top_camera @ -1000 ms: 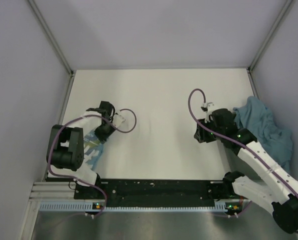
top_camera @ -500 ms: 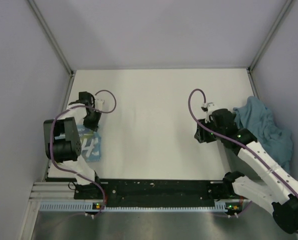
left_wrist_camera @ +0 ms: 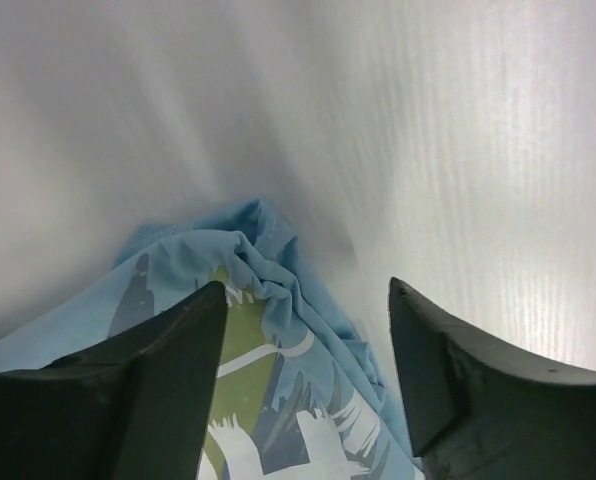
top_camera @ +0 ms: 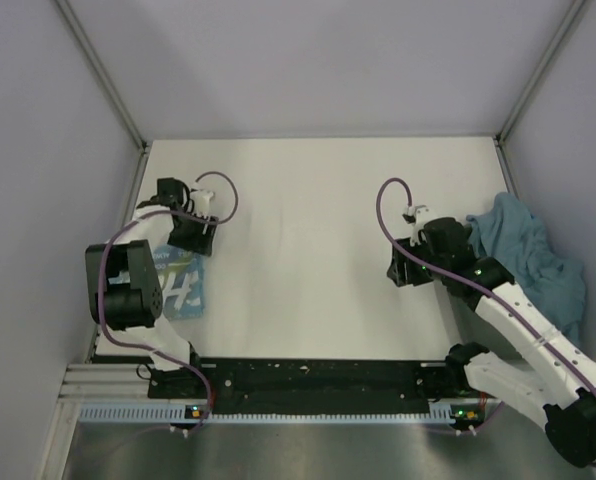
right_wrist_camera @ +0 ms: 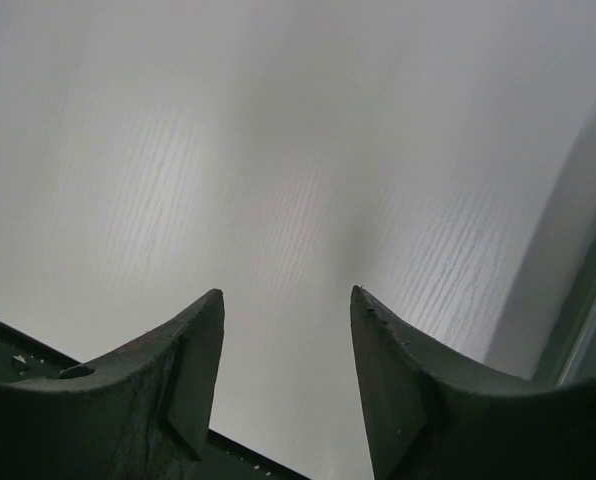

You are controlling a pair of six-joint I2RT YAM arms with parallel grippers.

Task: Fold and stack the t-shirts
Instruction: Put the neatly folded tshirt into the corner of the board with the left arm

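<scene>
The left gripper (left_wrist_camera: 304, 290) stood wide open with nothing held, poised over the bunched far edge of a folded t-shirt (left_wrist_camera: 248, 262) that lay near the left side of the table (top_camera: 308, 200). The right gripper (right_wrist_camera: 286, 325) was likewise open and empty above bare tabletop. A crumpled heap of t-shirts (top_camera: 533, 255) lay at the table's right edge, beside the right arm (top_camera: 518, 315)

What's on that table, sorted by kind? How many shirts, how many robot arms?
Folded blue t-shirt: 1
Crumpled blue heap of cloth: 1 (how many shirts are in it cannot be told)
Robot arms: 2, the left arm and the right arm
Total: 4
</scene>
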